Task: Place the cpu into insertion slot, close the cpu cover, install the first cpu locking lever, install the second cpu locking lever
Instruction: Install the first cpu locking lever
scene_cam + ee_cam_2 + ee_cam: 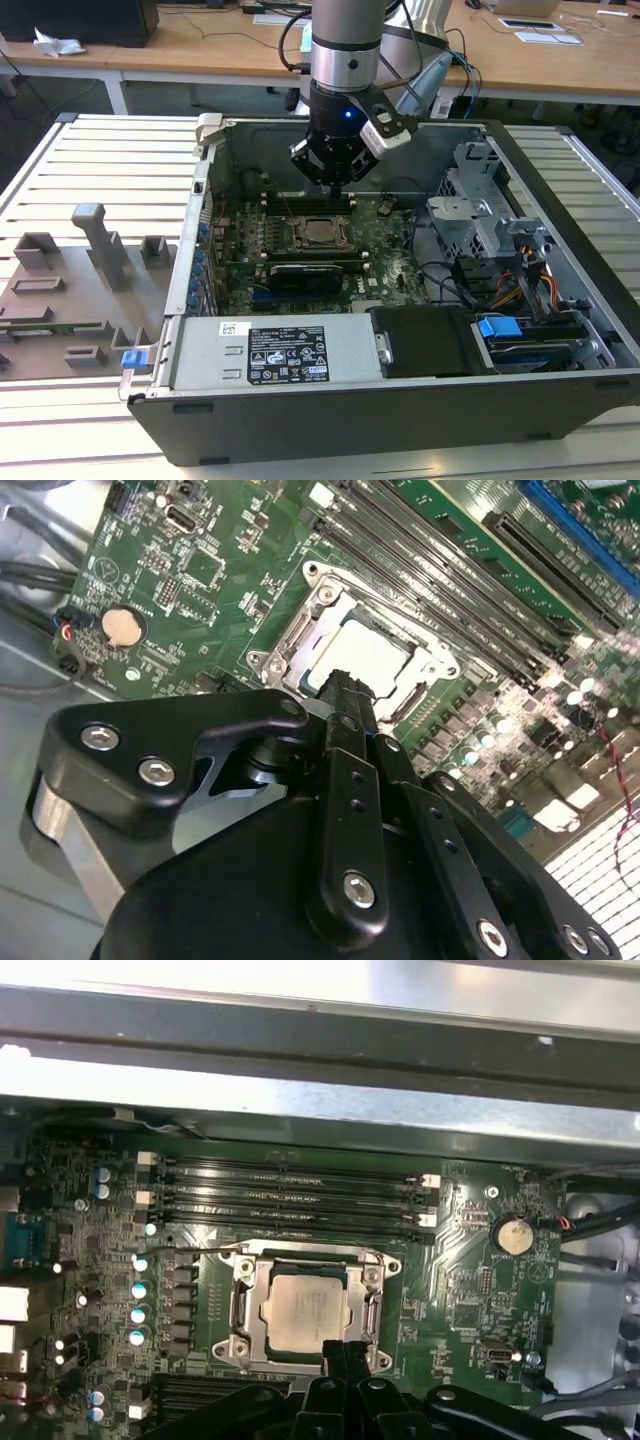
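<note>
Well, the gripper (338, 185) is hanging inside the open PC case (200, 250), pointing down at the green board (470, 1300). Its two fingers (345, 750) are pressing tight together w/ nothing between them. The cpu (305, 1310) is sitting just below the tips, in the insertion slot, which is hiding under it. The cpu cover (243, 1300) is lying flat around the chip, so the shiny top is showing thru its window. The tips are hovering by the cover's near edge; can't tell if they're touching it. Long memory bars (290, 1195) are lying past the cpu, farther from the gripper, & a round battery (513, 1235) is sitting off to one side.
</note>
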Tool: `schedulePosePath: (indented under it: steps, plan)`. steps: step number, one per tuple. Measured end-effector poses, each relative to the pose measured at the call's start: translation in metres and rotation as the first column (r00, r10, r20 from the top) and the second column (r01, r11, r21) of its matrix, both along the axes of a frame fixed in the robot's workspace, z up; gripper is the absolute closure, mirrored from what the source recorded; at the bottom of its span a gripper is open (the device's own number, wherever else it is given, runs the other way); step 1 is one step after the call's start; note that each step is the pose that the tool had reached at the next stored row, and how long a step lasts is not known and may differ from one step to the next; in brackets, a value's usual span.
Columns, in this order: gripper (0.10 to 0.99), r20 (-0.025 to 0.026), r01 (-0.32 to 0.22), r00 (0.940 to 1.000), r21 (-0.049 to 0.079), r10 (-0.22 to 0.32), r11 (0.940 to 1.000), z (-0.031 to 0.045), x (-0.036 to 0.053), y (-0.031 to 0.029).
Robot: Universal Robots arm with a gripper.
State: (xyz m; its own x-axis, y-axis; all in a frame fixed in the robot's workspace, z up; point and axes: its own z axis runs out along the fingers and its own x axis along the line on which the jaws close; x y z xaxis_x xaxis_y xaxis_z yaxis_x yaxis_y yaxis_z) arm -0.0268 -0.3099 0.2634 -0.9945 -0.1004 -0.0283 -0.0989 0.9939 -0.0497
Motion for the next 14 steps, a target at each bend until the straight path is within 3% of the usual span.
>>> schedulePosePath:
  steps: [8,14]
  plan:
    - [0.98,0.0,-0.086,0.9963,0.0,0.086,0.9963,0.0,0.0,0.0]
    - [0.98,0.0,-0.162,0.9867,0.0,0.162,0.9867,0.0,0.0,0.0]
